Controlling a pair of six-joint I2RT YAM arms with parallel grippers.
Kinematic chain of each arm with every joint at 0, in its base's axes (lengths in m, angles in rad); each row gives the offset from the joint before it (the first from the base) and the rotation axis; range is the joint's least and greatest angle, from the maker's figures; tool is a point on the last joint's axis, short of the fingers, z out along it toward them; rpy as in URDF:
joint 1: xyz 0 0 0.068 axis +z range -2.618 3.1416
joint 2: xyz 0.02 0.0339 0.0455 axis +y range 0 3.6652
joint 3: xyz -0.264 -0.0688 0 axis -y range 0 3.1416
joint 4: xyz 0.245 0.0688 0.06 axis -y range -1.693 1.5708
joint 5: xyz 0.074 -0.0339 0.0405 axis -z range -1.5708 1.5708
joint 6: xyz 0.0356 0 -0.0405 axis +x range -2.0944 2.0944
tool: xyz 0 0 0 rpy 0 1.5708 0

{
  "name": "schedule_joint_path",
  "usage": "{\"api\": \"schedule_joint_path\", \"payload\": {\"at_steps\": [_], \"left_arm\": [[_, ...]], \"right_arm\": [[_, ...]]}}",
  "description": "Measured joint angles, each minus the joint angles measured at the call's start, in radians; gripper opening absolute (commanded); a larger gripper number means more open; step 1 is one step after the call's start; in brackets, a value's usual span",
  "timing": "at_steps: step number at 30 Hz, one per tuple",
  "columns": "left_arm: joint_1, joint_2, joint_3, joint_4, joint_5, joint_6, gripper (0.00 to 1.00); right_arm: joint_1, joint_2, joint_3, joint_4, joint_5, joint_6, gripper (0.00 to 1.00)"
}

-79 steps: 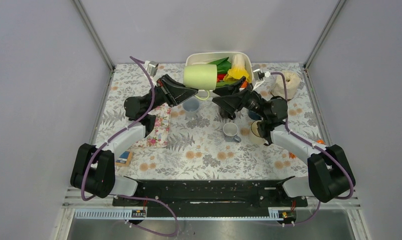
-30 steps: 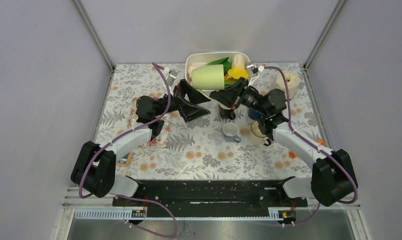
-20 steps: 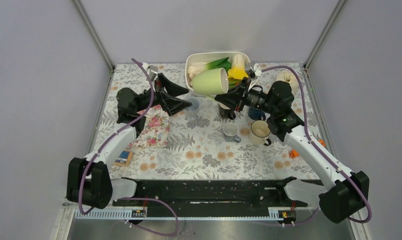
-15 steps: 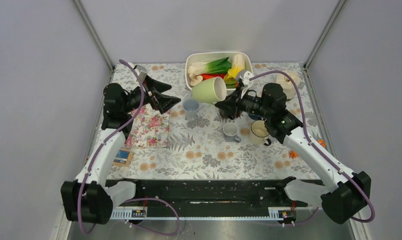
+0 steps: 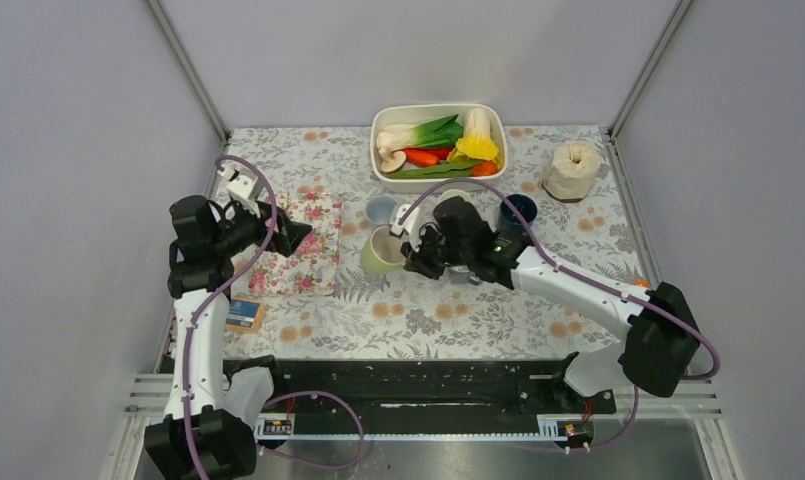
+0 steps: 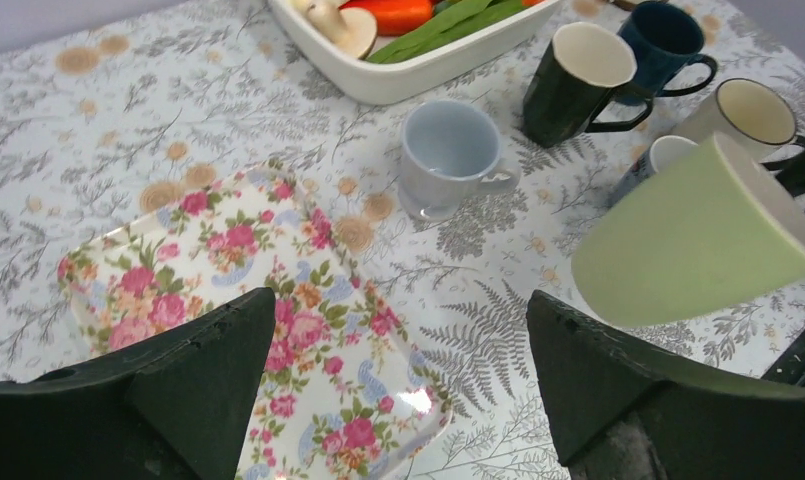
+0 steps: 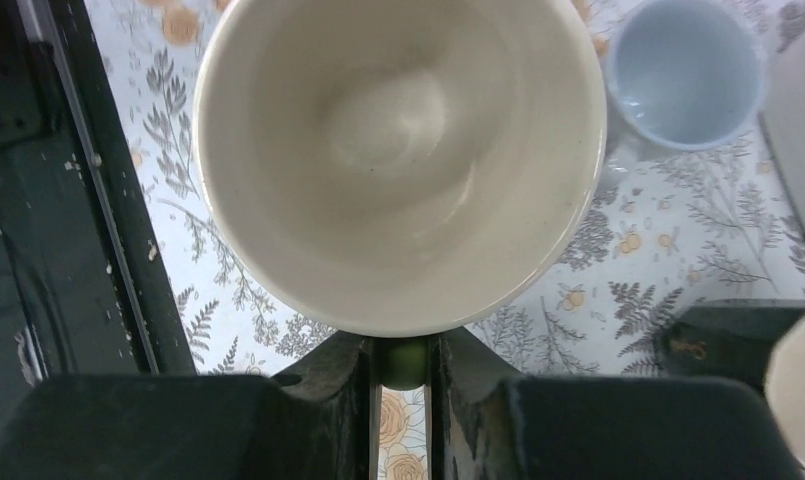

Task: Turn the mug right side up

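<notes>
Floral worktop (image 5: 418,310) beneath: your right jaws clamp the handle of the pale green ceramic mug (image 7: 398,150), centre frame, mouth tilted upward, seemingly ready to set down upright; left jaws gape empty beside the rose-patterned tray (image 6: 248,300).

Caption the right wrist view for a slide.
Right gripper clamps the green mug by its handle, cream inside facing the camera; a pale blue cup stands on the floral tablecloth.
</notes>
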Motion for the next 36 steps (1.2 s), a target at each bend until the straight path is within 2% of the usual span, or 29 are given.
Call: {"api": "schedule_joint_path", "payload": {"at_steps": [7,17,36], "left_arm": [[0.06,0.0,-0.001,-0.085,-0.006,0.055,0.99],[0.061,-0.004,-0.001,-0.123,-0.003,0.082,0.99],[0.063,-0.015,-0.001,-0.135,0.003,0.092,0.99]], "right_arm": [[0.119,0.121,0.004,-0.018,0.12,-0.04,0.0],[0.14,0.257,0.101,-0.042,0.279,-0.055,0.0],[0.153,0.366,0.171,-0.159,0.314,-0.114,0.0]]}}
